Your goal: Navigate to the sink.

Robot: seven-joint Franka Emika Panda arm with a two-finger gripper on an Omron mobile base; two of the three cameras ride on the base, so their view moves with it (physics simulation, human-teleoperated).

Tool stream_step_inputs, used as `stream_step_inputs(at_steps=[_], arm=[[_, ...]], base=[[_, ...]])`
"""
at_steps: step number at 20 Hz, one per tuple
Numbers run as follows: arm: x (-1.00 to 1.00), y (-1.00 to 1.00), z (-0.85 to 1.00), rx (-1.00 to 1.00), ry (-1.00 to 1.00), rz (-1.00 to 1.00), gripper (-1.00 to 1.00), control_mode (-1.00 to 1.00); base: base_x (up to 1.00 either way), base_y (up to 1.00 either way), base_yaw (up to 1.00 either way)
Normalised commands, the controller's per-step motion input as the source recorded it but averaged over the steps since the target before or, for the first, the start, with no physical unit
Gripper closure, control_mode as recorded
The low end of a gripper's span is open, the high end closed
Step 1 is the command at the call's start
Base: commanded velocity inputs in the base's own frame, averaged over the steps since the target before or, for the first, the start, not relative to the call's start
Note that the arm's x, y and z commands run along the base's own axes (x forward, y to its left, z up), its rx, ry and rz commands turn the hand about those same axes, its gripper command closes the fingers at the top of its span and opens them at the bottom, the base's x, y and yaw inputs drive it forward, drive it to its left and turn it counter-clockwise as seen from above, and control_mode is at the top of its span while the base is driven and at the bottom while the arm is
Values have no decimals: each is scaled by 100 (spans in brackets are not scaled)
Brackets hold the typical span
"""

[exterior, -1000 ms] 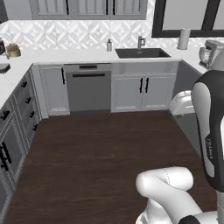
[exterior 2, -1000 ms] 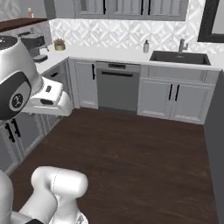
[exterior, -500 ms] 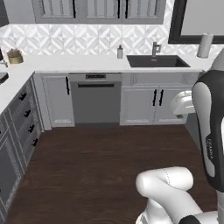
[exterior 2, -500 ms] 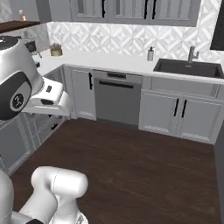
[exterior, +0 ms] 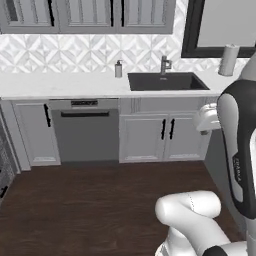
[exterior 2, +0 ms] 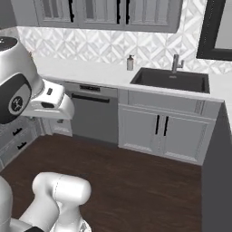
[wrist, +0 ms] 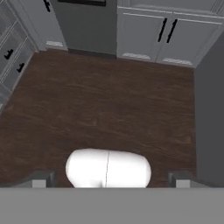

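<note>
- Sitting ahead of the base, the dark charcoal rectangular sink (exterior: pixel 167 81) is sunk into the white counter (exterior: pixel 60 86), right of centre in the left base view and toward the upper right in the right base view (exterior 2: pixel 171 79).
- Behind the basin stands a grey metal faucet (exterior: pixel 164 64), and a small grey soap dispenser bottle (exterior: pixel 118 69) sits on the counter just to the sink's left.
- Below the sink are 2 pale grey cabinet doors with black bar handles (exterior: pixel 167 130); to their left is a dark grey dishwasher front (exterior: pixel 85 132).
- A white paper-towel roll (exterior: pixel 229 60) stands upright on the counter to the sink's right, under a black-framed window (exterior: pixel 220 27).
- Dark wood floor (wrist: pixel 109 109) lies between the base and the cabinets.
- The gripper (wrist: pixel 108 177) points down at the floor; its 2 tips stand wide apart, holding nothing.
- Judged from this, the drive is in its approach stage: the sink is close but sits off to the right, so the next move calls for closing the floor gap and centring on the 2 doors.
- No brand or writing is legible; the mark on the arm is too blurred to read.
</note>
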Motion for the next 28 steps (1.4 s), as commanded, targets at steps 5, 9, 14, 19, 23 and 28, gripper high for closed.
stream_step_inputs(at_steps=[5, 9, 14, 19, 23, 28], arm=[[0, 0, 0, 0, 0, 0, -100, 100], [0, 0, 0, 0, 0, 0, -100, 100], [0, 0, 0, 0, 0, 0, -100, 100], [0, 0, 0, 0, 0, 0, -100, 100], [0, 0, 0, 0, 0, 0, -100, 100], [0, 0, 0, 0, 0, 0, -100, 100]], base=[[100, -72, -7], [100, -49, -2], [100, -27, -13], [100, -24, -15], [100, -1, -11], [98, -24, -15]])
